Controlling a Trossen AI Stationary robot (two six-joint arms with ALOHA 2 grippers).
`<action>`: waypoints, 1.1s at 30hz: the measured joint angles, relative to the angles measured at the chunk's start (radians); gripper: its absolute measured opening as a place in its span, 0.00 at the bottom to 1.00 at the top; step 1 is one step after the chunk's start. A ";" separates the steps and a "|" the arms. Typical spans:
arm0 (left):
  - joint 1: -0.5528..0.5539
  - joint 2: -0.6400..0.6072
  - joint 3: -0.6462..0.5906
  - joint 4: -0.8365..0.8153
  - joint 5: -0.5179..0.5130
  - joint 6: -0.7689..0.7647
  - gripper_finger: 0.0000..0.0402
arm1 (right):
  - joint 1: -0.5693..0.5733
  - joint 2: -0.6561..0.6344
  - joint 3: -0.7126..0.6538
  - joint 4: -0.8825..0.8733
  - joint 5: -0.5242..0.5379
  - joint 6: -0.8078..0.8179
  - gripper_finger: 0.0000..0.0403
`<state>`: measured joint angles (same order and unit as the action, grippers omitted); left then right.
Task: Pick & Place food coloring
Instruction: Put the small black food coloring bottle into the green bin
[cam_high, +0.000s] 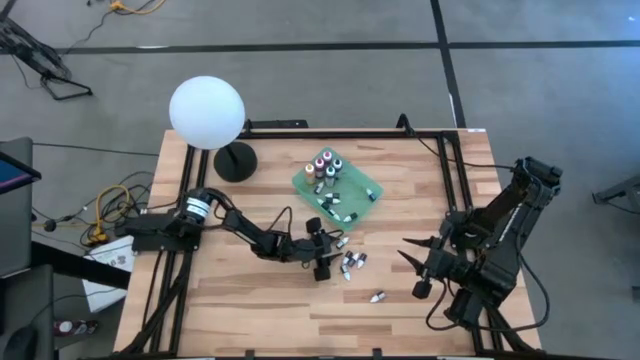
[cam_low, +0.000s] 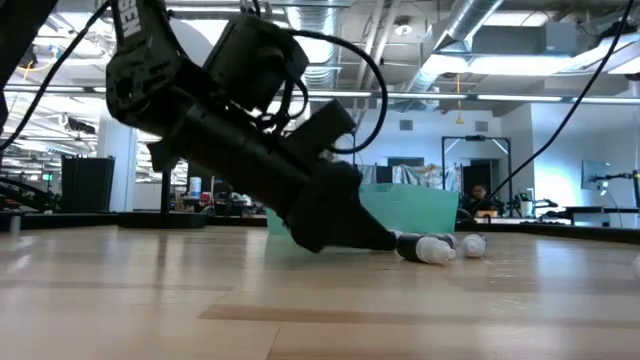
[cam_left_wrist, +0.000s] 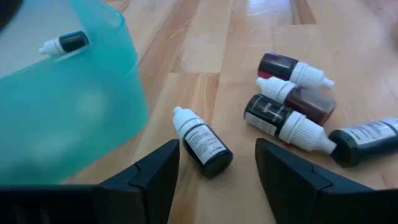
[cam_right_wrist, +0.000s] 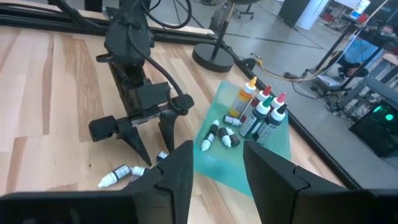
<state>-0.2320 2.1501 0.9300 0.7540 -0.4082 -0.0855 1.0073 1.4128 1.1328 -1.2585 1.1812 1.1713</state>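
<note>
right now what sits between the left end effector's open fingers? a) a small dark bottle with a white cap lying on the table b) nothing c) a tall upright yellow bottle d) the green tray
a: in the left wrist view a small dark bottle with a white cap lies on the wood between the spread fingers of the left end effector, beside the green tray.

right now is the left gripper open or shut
Open. In the left wrist view the left gripper has its two fingers spread apart, with a small dark bottle lying on the table between them, not gripped.
</note>
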 joint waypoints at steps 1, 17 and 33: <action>0.002 0.005 0.001 0.005 -0.010 0.000 0.51 | 0.000 0.000 0.000 0.003 -0.005 0.000 0.33; 0.004 0.023 0.005 0.018 -0.014 -0.008 0.36 | 0.000 0.001 0.000 0.002 -0.008 -0.001 0.33; 0.004 0.024 0.005 0.016 -0.024 -0.007 0.29 | 0.000 0.001 0.000 0.007 -0.009 -0.001 0.33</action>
<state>-0.2279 2.1746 0.9352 0.7704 -0.4323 -0.0929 1.0073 1.4137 1.1328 -1.2518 1.1717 1.1704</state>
